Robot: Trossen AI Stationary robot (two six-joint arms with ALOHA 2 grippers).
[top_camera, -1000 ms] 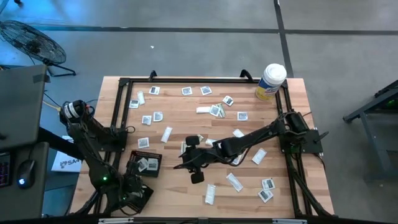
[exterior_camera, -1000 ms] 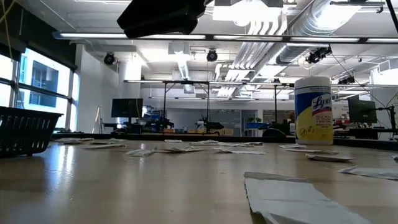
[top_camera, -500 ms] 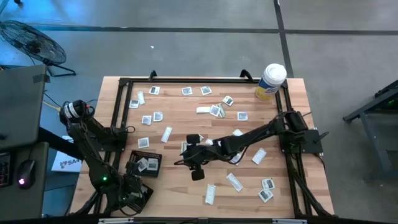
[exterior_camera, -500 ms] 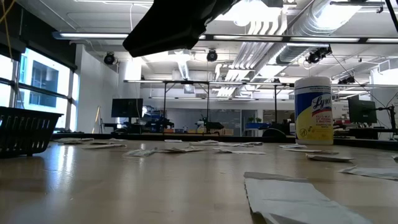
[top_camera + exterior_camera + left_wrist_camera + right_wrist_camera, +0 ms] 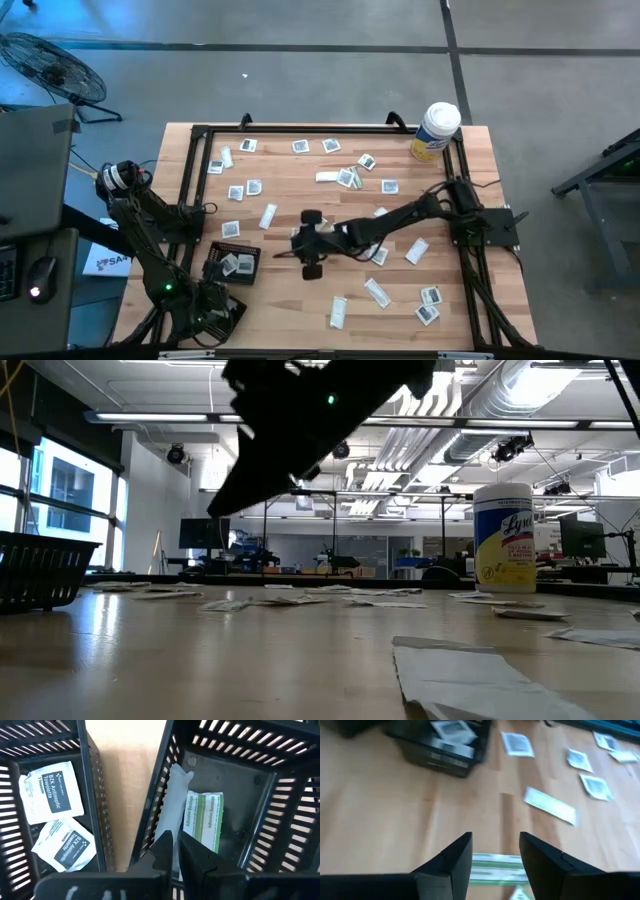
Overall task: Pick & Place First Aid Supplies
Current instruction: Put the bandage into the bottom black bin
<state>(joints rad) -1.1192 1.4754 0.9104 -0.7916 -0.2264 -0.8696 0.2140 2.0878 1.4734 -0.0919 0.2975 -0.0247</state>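
At frame centre of the high view, the right gripper (image 5: 308, 243) hovers over scattered packets (image 5: 345, 178), jaws parted and empty; the left gripper (image 5: 222, 312) sits lower left. Low view: canister (image 5: 503, 538) reads "Lysol". Left wrist view: fingers (image 5: 176, 851) nearly shut, empty, over trays (image 5: 95, 795) holding "BZK Antiseptic Towelette" pads (image 5: 50, 791). Right wrist view: a green-striped packet (image 5: 499, 868) lies between the jaws; descent and closing likely follow.

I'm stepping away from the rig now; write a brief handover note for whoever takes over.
Left gripper: shut, empty, parked over the black mesh trays at the table's left front.
Right gripper: open, empty, above a green-striped strip wrapper mid-table.
Done: two white antiseptic towelette packets in one tray, a green-and-white bandage packet in another.
Left: many flat packets lie scattered on the wooden table.
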